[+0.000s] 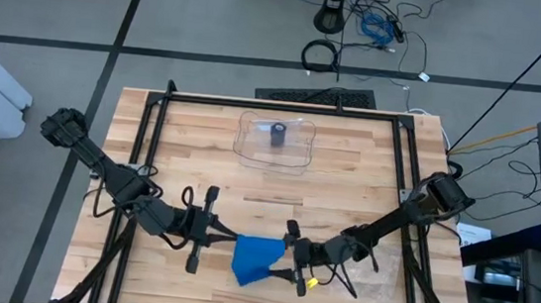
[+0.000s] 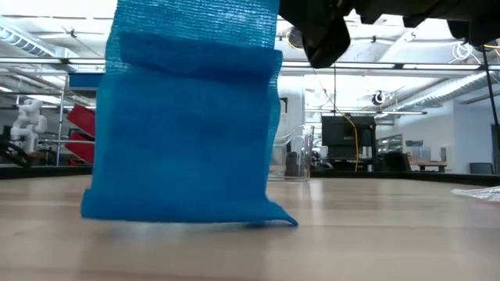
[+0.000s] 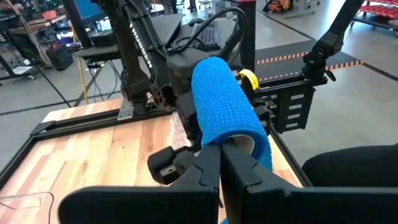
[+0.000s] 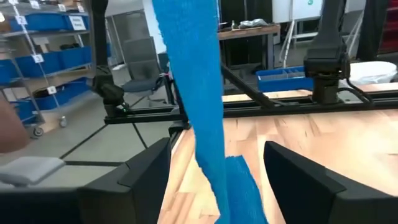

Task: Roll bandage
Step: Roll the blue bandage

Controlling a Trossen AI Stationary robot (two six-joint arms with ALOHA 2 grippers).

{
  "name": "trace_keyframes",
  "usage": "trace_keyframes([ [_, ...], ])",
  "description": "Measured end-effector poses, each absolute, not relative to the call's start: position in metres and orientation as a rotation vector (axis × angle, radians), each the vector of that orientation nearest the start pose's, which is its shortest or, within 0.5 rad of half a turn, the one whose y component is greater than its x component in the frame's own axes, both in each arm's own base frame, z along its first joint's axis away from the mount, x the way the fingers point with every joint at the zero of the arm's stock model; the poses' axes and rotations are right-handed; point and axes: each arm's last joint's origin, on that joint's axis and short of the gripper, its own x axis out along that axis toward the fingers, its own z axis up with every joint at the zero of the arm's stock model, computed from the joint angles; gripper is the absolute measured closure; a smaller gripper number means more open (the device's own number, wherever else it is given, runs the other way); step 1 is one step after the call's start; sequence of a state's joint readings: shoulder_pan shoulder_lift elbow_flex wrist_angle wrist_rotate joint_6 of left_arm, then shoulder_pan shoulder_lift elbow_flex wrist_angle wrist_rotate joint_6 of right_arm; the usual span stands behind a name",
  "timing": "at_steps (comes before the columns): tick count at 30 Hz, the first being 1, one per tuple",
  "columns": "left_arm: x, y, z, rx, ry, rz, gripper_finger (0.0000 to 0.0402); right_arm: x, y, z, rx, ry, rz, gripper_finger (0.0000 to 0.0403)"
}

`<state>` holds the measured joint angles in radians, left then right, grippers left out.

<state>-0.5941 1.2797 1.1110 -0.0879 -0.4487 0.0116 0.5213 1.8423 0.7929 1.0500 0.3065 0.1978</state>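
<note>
Bandage [image 1: 253, 257] hangs at the table's [image 1: 346, 199] near edge, its tail touching the wood, pinched by the left gripper [image 1: 228, 235]. Right gripper [image 1: 290, 258], just right, has fingers spread around it. Farther back sits a clear tray [image 1: 275, 140].

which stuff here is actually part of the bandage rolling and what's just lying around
Part of the job:
- blue bandage, hanging down to the table
- left gripper, shut on the bandage
- right gripper, open around the hanging strip

Lying about:
- clear plastic container with a dark roll inside
- clear plastic wrapper
</note>
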Motion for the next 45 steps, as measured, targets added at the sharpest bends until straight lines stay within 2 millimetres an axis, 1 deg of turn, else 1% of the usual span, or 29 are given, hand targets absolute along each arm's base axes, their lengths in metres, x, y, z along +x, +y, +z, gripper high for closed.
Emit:
trace_keyframes([
  [3, 0.245, -0.149, 0.351, 0.132, 0.222, -0.140, 0.0402, 0.318, 0.171, 0.172, 0.196, 0.021, 0.202, 0.0176],
  [5, 0.245, -0.149, 0.351, 0.133, 0.222, -0.136, 0.0402, 0.323, 0.173, 0.169, 0.188, 0.023, 0.201, 0.0202],
  [8, 0.245, -0.149, 0.351, 0.133, 0.222, -0.135, 0.0402, 0.333, 0.179, 0.163, 0.156, 0.023, 0.202, 0.0261],
  [12, 0.245, -0.148, 0.350, 0.141, 0.231, -0.116, 0.0402, 0.349, 0.188, 0.154, 0.114, 0.037, 0.200, 0.0365],
  [13, 0.245, -0.148, 0.349, 0.144, 0.236, -0.113, 0.0402, 0.352, 0.189, 0.153, 0.102, 0.040, 0.200, 0.0383],
  [14, 0.245, -0.148, 0.348, 0.148, 0.243, -0.110, 0.0402, 0.354, 0.190, 0.152, 0.090, 0.049, 0.194, 0.0392],
  [16, 0.244, -0.148, 0.347, 0.156, 0.255, -0.110, 0.0402, 0.355, 0.193, 0.151, 0.077, 0.064, 0.162, 0.0398],
  [19, 0.240, -0.149, 0.349, 0.161, 0.253, -0.106, 0.0402, 0.352, 0.196, 0.149, 0.040, 0.088, 0.105, 0.0402],
  [23, 0.230, -0.147, 0.357, 0.154, 0.234, -0.108, 0.0402, 0.349, 0.199, 0.145, 0.018, 0.121, 0.039, 0.0403],
  [27, 0.220, -0.148, 0.365, 0.137, 0.201, -0.130, 0.0402, 0.348, 0.200, 0.143, 0.010, 0.138, 0.023, 0.0403],
  [30, 0.217, -0.151, 0.366, 0.132, 0.191, -0.147, 0.0402, 0.348, 0.199, 0.143, 0.005, 0.143, 0.010, 0.0403],
  [37, 0.217, -0.159, 0.361, 0.149, 0.208, -0.156, 0.0402, 0.348, 0.197, 0.143, -0.030, 0.137, -0.037, 0.0403],
  [41, 0.220, -0.166, 0.355, 0.163, 0.225, -0.168, 0.0402, 0.346, 0.195, 0.143, -0.102, 0.132, -0.172, 0.0403],
  [45, 0.223, -0.177, 0.345, 0.163, 0.256, -0.186, 0.0402, 0.346, 0.191, 0.144, -0.229, 0.144, -0.309, 0.0403],
])
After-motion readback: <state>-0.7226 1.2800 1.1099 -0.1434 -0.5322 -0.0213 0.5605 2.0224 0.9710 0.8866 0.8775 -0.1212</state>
